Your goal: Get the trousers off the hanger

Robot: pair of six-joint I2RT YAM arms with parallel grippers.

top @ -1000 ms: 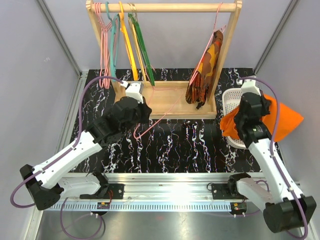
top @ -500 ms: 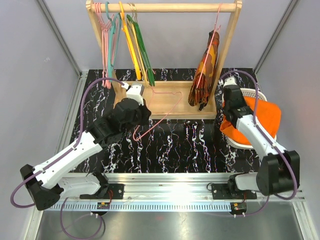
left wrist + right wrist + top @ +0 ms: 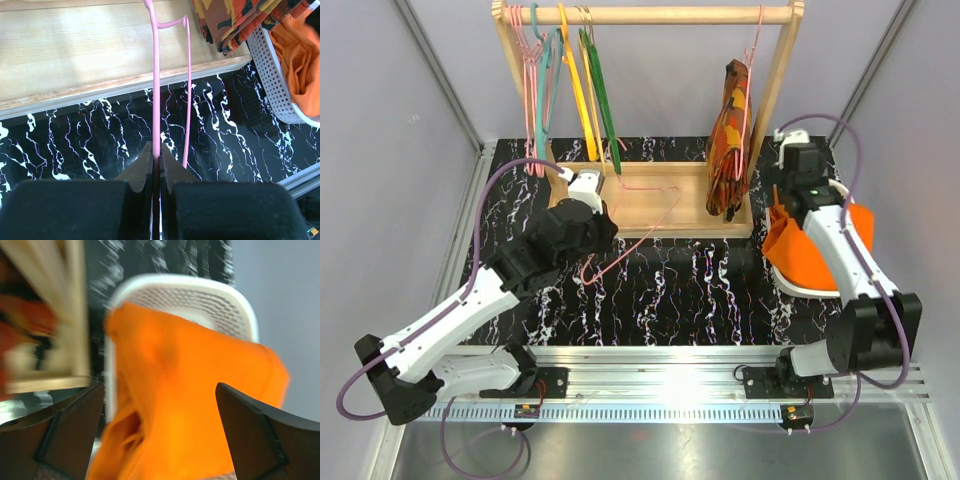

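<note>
A: On the table (image 3: 700, 290), right of the wooden rack (image 3: 645, 15)?
B: White basket (image 3: 803, 288), heaped with the trousers (image 3: 800, 245), draped over its rim.
A: And the hanger (image 3: 156, 100)?
B: Bare, reaching onto the rack's base, pinched in the left gripper's (image 3: 156, 150) closed jaws.
A: Right gripper (image 3: 160, 387)?
B: Spread wide above the trousers, gripping nothing.

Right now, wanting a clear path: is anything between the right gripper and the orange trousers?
Nothing visible. The open right gripper hangs directly over the trousers, which lie in the white basket; the left gripper holds the pink hanger well aside.
</note>
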